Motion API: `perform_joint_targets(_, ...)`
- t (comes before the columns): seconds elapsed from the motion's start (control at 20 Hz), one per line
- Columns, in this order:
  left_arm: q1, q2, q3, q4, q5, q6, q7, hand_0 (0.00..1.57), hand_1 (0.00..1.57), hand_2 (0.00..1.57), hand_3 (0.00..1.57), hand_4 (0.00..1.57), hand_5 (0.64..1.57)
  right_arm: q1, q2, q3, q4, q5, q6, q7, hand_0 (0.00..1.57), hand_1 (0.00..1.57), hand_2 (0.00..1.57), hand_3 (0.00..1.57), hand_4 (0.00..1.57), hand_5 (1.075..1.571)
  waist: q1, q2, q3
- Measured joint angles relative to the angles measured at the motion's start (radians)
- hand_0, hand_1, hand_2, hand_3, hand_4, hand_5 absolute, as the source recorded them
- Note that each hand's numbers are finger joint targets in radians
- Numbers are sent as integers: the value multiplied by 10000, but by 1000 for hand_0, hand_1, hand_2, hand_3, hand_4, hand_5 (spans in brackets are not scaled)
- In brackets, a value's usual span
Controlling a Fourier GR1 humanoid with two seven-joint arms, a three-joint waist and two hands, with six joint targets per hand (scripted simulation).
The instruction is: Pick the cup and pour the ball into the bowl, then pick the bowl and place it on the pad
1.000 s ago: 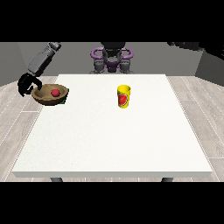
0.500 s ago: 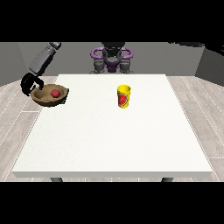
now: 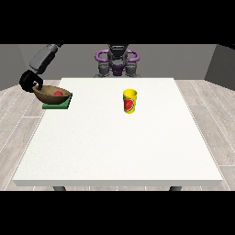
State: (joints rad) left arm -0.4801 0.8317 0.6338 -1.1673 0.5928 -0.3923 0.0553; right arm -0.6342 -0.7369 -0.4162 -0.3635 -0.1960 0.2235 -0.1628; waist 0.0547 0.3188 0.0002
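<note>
Brown bowl (image 3: 51, 94) with red ball (image 3: 58, 93) on green pad (image 3: 58, 103), far left table (image 3: 119, 147) corner.
Hand at the view's left (image 3: 30, 81) has fingers curled over the bowl's left rim; yellow cup (image 3: 130, 101) upright mid-table, well apart.

Big white table (image 3: 114, 147), grey plank floor (image 3: 215, 105), dark grey walls (image 3: 183, 59).

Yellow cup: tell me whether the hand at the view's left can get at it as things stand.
Probably not right away. That hand is at the bowl on the pad. The table between it and the cup is bare, though.
</note>
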Motion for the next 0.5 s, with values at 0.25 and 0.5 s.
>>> perform_joint_targets(0.25, -155, 282, 118, -33, 346, -137, 162, 0, 0, 0, 0, 761, 1544, -148, -447, -120, 213, -14, -210, 314, 0, 0, 0, 0, 0, 1485, 168, 232, 6)
perform_joint_targets(0.5, 10, -567, -466, -865, 788, 188, 942, 0, 0, 0, 0, 983, 1570, -178, -781, -29, 393, 83, -103, 896, 0, 0, 0, 0, 442, 1255, 147, -941, 16)
